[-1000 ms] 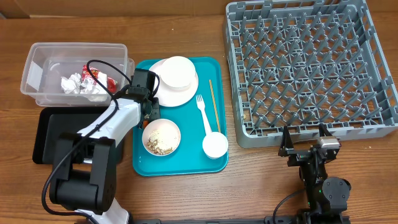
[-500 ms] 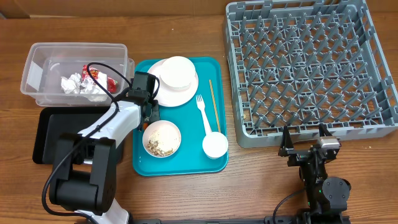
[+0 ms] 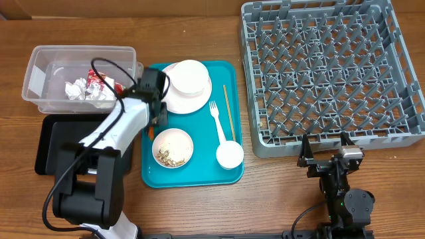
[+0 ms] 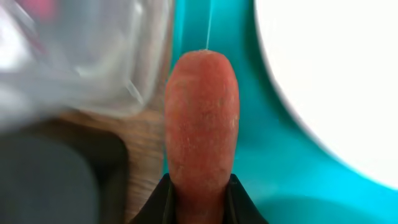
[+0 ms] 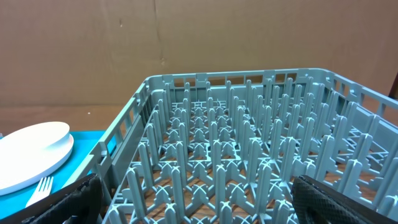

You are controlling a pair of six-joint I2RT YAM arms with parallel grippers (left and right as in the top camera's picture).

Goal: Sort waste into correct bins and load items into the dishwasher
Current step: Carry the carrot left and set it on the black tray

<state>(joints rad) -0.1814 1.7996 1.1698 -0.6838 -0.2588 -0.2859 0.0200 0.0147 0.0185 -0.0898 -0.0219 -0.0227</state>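
My left gripper [image 3: 156, 114] is shut on the small orange carrot [image 4: 201, 118] and holds it over the left edge of the teal tray [image 3: 199, 176], next to the clear tub [image 3: 40, 66]. The tub holds the crumpled napkin [image 3: 76, 87] and the red wrapper [image 3: 99, 81]. The black tray [image 3: 50, 143] lies in front of the tub. On the teal tray are a plate [image 3: 199, 101] with a bowl [image 3: 188, 76] on it, a bowl of rice scraps [image 3: 172, 147], a cup [image 3: 230, 155], a fork [image 3: 217, 119] and chopsticks [image 3: 228, 113]. My right gripper [image 3: 325, 158] is open and empty at the front edge of the grey rack [image 3: 332, 73].
The rack [image 5: 249, 137] fills the right wrist view, with the plate [image 5: 31, 152] at its left. Bare wooden table lies in front of the teal tray and the rack. A cardboard wall stands behind the rack.
My left gripper has moved a little toward the back and the clear tub with the carrot in it. The right arm has not moved.
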